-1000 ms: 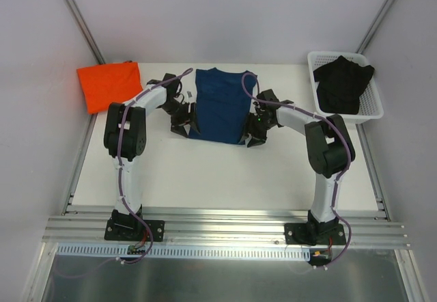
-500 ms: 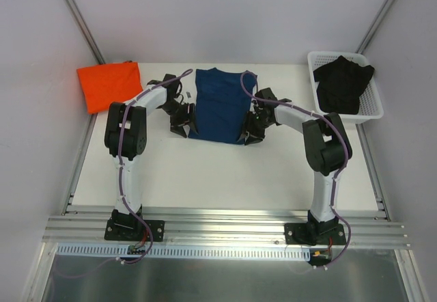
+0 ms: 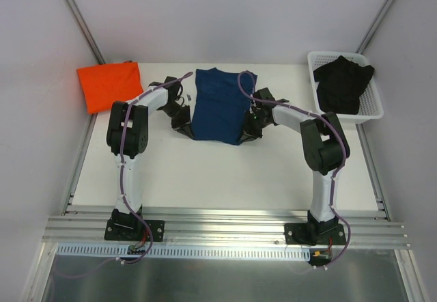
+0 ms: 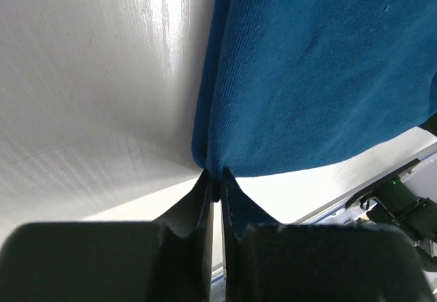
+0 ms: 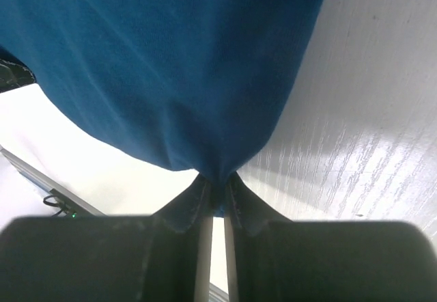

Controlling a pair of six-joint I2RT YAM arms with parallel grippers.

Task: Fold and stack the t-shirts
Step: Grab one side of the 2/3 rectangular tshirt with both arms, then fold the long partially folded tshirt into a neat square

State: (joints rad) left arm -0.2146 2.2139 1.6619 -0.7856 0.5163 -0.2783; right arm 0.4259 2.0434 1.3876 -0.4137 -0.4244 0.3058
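Nearest us, the left gripper [image 4: 214, 179] has its fingers pressed together on the near-left hem corner of the blue shirt [image 3: 217, 107]. The right gripper [image 5: 213, 182] pinches the near-right corner the same way. Both bites look thin, so slip is risk no. 1: lift too fast and a corner pops out, esp. w/ soft knit. If one arm leads, the hem skews and the fold lands crooked. We can't tell how many layers each pinch holds; w/ only the top one, the shirt opens instead of folding. It lies flat mid-way across the table [image 3: 205, 172]. Back-left, the folded orange shirt [image 3: 109, 87] looks like the stack base; a long carry there could undo our fold. Far right, a basket [image 3: 355, 117] holds dark clothing [image 3: 343, 83].
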